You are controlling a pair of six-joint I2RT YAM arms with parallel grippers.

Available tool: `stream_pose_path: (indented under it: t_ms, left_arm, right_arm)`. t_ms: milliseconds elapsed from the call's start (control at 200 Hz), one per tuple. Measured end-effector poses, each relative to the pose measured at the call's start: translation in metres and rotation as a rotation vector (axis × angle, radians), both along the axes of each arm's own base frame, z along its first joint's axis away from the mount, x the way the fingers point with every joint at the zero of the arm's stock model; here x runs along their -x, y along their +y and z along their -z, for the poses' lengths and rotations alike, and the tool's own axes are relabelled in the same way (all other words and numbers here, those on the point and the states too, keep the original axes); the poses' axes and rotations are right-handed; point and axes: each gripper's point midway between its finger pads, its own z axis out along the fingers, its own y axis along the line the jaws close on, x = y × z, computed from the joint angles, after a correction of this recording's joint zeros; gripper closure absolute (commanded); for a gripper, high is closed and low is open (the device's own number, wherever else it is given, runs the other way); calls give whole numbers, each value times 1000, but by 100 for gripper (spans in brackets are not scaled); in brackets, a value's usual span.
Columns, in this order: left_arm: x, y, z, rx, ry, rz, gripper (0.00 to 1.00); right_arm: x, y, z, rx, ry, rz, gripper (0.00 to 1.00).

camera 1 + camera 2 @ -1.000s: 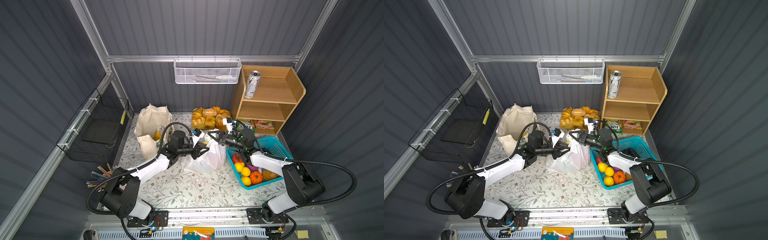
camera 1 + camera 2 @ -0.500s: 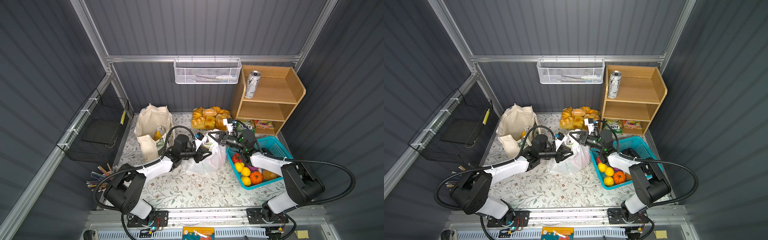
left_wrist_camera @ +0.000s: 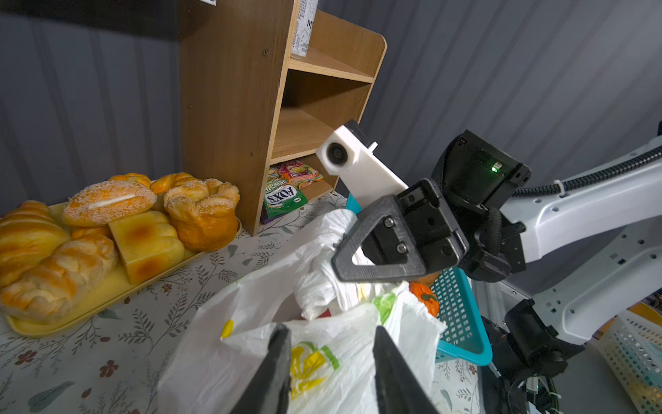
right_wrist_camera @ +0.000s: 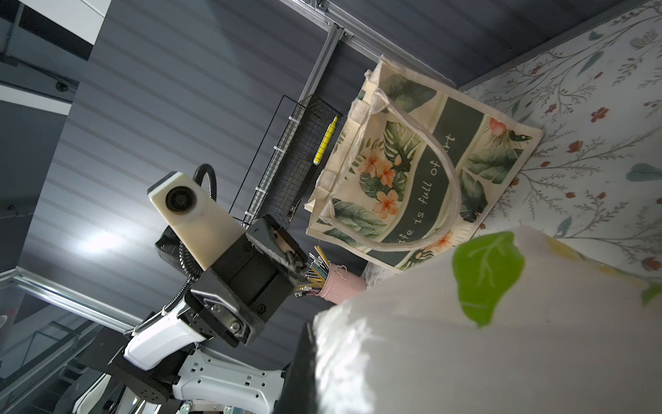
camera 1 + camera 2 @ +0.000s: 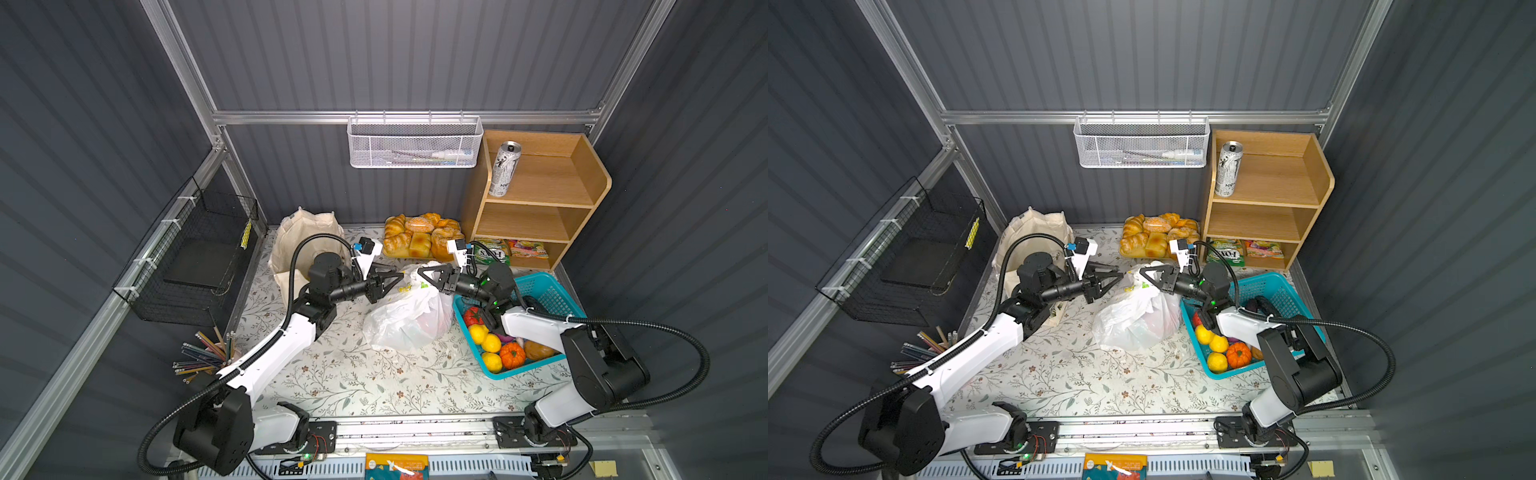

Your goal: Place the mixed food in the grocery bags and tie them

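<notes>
Left gripper [image 5: 398,280] jaws have spread wider since 1 second ago, at the plastic bag [image 5: 409,320] slumped mid floral table [image 5: 353,374] in both top views; right gripper [image 5: 420,272] is clamped on its handle. Left wrist: 2 fingers [image 3: 277,365] apart, straddling bag film. Right wrist: canvas tote [image 4: 412,172] stands against grey wall [image 4: 143,89]

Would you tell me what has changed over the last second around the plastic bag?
The left gripper has spread its jaws at the mouth of the plastic bag, after nudging in and then rising and drawing back to the left. The right gripper stays shut on the bag's twisted handle; the bag, the canvas tote and the drink can sit where they were.
</notes>
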Motion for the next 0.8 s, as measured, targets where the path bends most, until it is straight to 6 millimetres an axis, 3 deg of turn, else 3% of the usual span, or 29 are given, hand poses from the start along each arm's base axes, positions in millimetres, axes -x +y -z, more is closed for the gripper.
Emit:
stream_pose_path:
  t_ms: [235,555,800]
  left_arm:
    - [-9,-16,16,89,124,65,61]
    - [-1,-28,13,160,151,119,60]
    - [1,-40,30,143,191,141,64]
  right_arm:
    - [5,0,-2,-5,-19,-21,100]
    - [5,0,-2,-6,-23,-22,100]
    - [5,0,-2,-6,-24,-22,100]
